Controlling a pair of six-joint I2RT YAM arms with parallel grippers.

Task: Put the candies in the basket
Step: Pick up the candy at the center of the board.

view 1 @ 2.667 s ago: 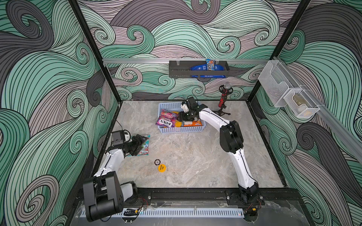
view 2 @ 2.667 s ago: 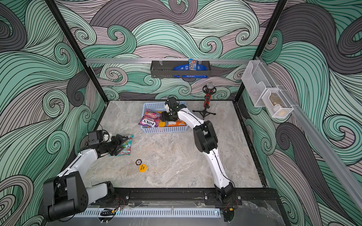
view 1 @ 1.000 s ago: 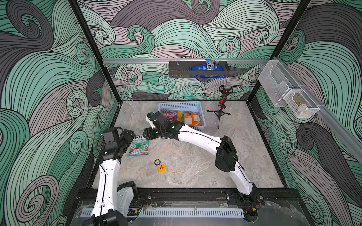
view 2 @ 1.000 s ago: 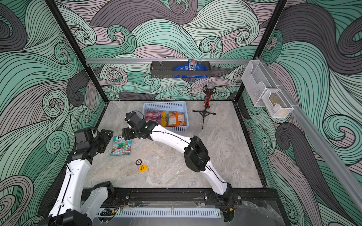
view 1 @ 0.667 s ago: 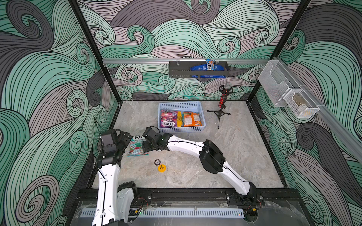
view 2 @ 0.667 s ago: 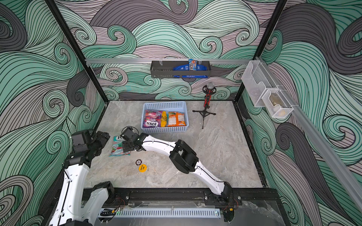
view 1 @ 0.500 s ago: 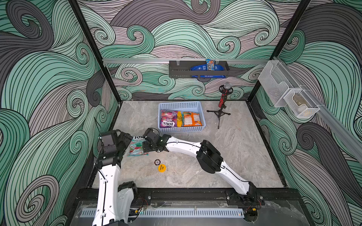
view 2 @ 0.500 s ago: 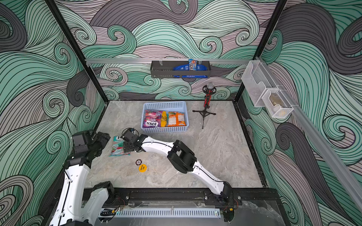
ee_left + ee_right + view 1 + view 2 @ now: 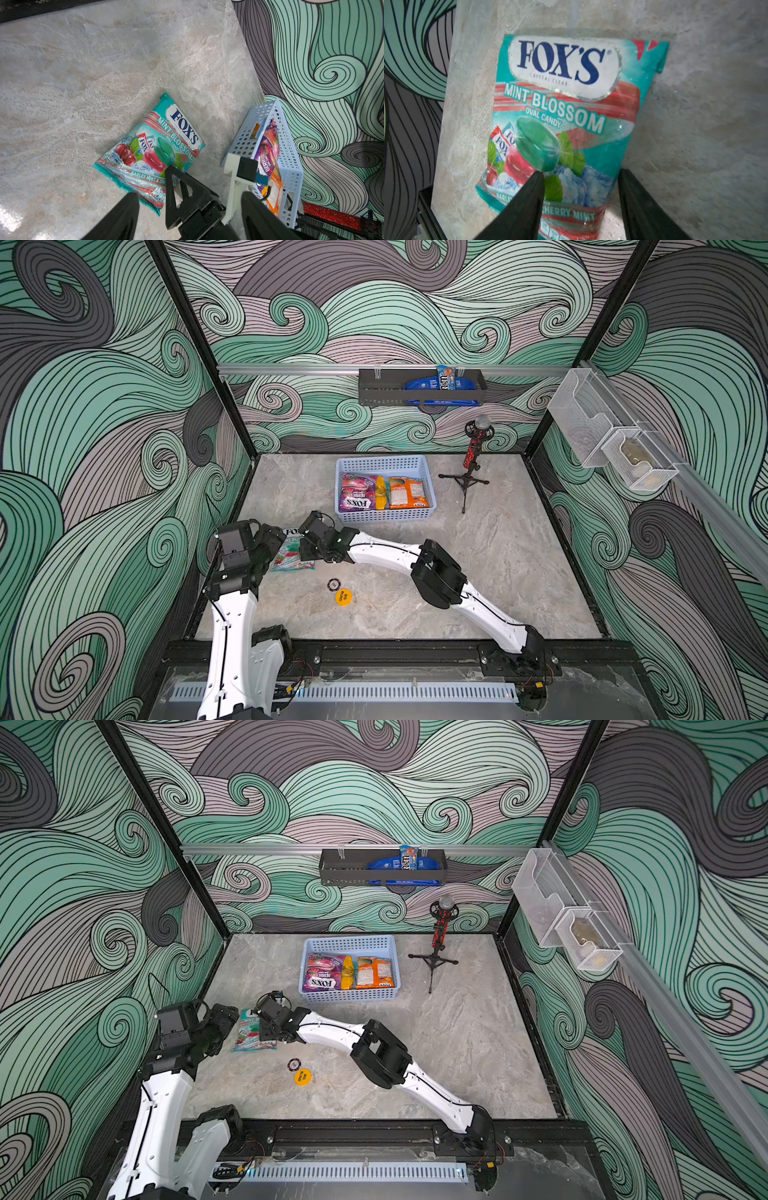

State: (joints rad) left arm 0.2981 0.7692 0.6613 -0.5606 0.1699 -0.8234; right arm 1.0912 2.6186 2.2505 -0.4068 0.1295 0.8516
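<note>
Jaws astride bag (image 9: 566, 116), right arm (image 9: 382, 551) outstretched

Shows, in both top views, a grey marbled worktop (image 9: 498, 556) carrying a light blue perforated basket (image 9: 384, 462) near the back wall, with a small tripod microphone stand (image 9: 466, 483) just beside it toward the right. Carries toward the left side a teal FOX'S mint bag (image 9: 291, 560), flat and label up, apart from the basket. Holds nearer the front edge a small dark round chip (image 9: 333, 584) and a yellow disc (image 9: 343, 597), just beside each other and apart from the bag.
</note>
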